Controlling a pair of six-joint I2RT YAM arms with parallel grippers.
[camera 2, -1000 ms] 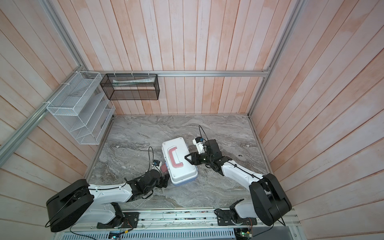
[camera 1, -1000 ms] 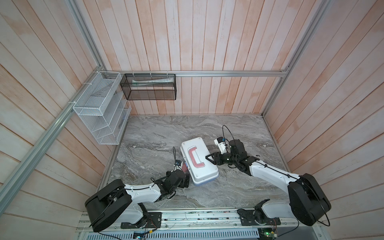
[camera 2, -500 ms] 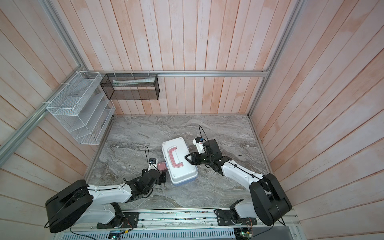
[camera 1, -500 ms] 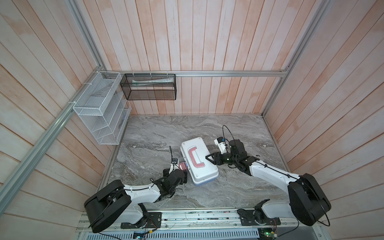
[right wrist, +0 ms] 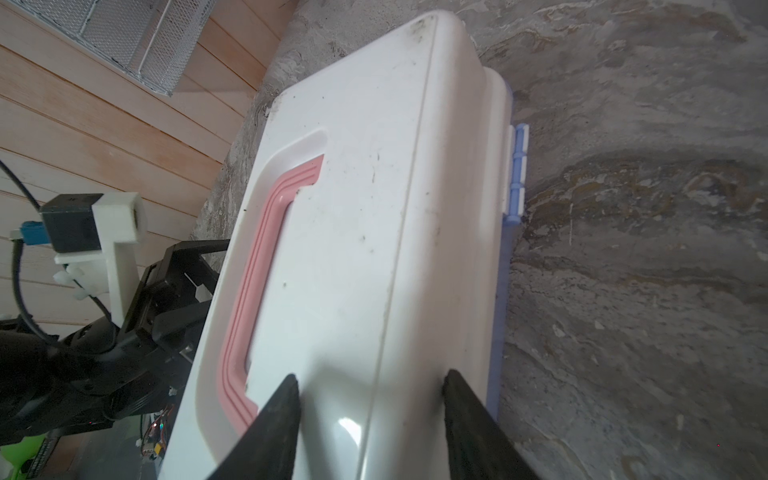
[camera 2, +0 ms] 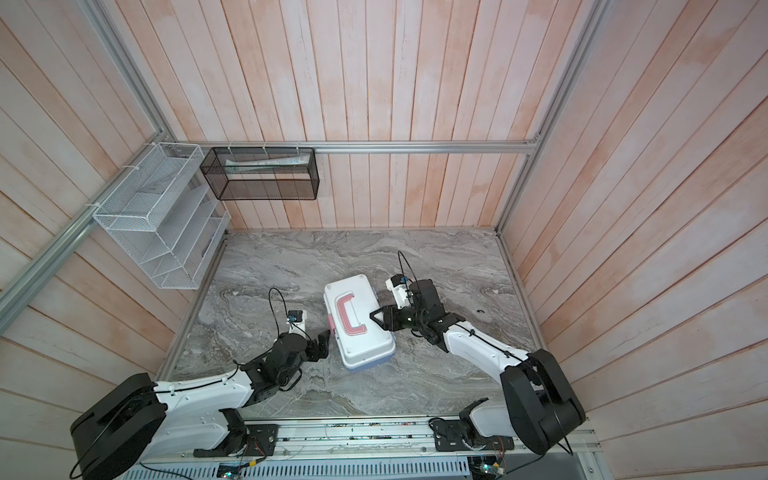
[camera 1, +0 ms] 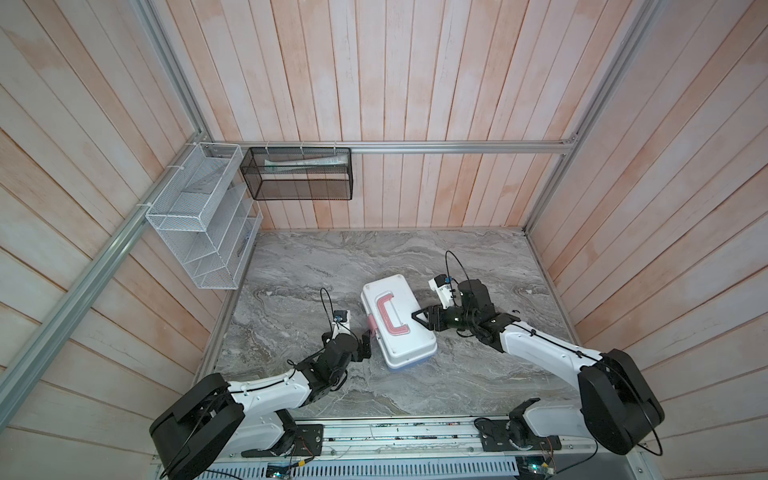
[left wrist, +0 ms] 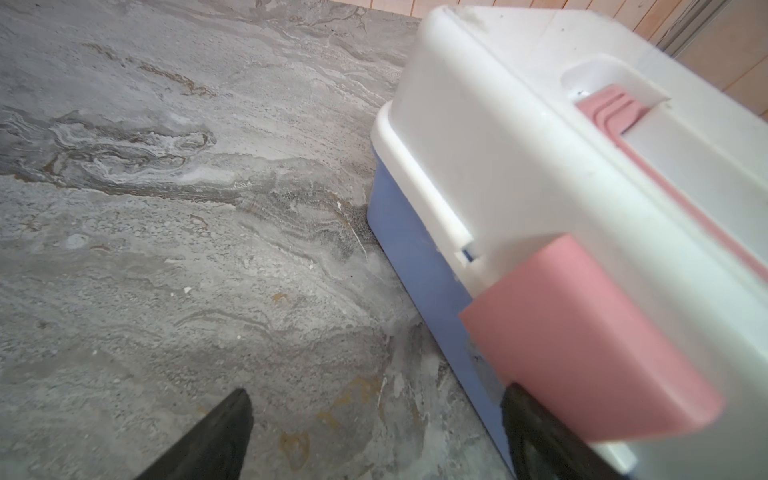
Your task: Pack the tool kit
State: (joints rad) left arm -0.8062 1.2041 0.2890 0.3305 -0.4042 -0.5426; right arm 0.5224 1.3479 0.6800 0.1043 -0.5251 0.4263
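Left gripper (left wrist: 376,395) stood with its jaws spread wide at the latch side of the tool kit (camera 1: 409,345), one finger tip tucked just under the pink latch (left wrist: 582,340) and the other over open table (camera 1: 311,266). Right gripper (right wrist: 370,380) reached in from the opposite, hinge side, jaws apart and pinching nothing, both tips laid on the white lid beside the end of the pink handle (right wrist: 249,291).

The kit lay shut near the middle of the marble table, somewhat toward the near edge, between the two grippers. In both top views its long axis ran on a diagonal from far-left to near-right. The lid faced up over the light blue base (left wrist: 411,249), and the blue hinge (right wrist: 519,166) faced the right arm.

Open marble surrounded the kit, widest toward the left and right sides. Wooden walls closed the far, left and right table edges. The white mesh basket (camera 1: 199,216) and the black mesh basket (camera 1: 297,178) hung at the far-left corner, well apart from the kit.
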